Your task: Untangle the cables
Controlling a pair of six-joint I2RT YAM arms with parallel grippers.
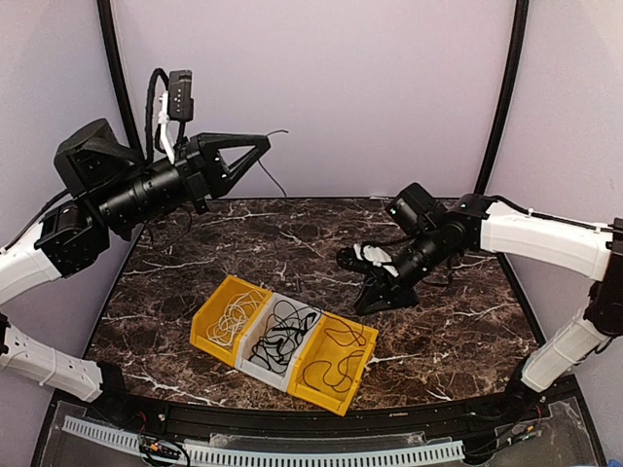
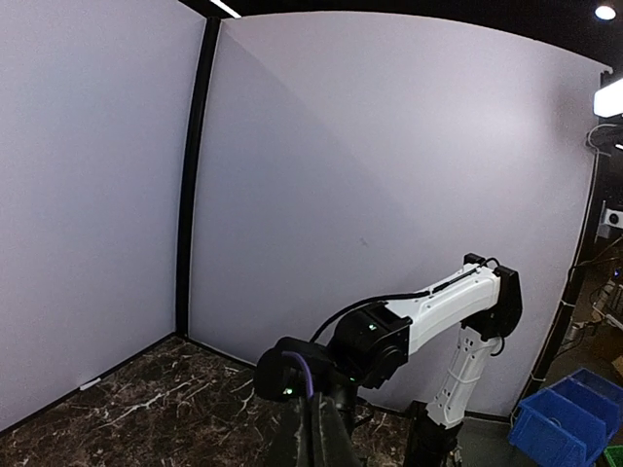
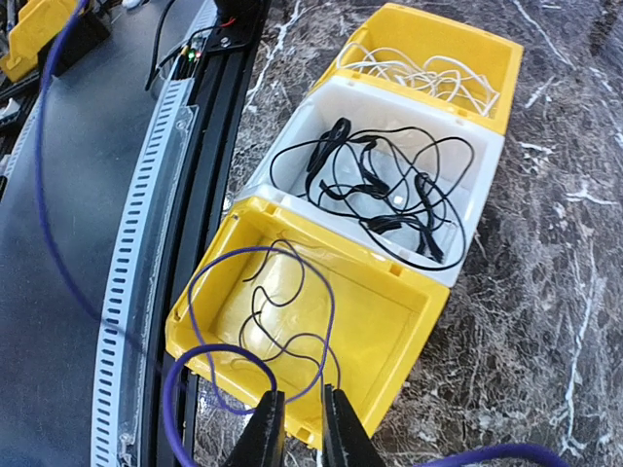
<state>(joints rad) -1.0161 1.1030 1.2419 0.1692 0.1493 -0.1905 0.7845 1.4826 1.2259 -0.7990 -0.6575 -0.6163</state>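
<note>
Left claw (image 1: 264, 143): clenched, raised.
Right claw (image 3: 302, 433): parted, empty, near yellow plastic bin (image 3: 389, 313).
Thin black cables (image 3: 380, 185): in white plastic bin (image 3: 419, 119).

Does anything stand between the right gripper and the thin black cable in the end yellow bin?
Only a purple cord loops between the right gripper and the black cable in the yellow bin; nothing else visible does.

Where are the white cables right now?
Top view: the white cables lie in the left yellow bin, at the left end of the three-bin row near the table front, beside the white bin of black cables.
</note>
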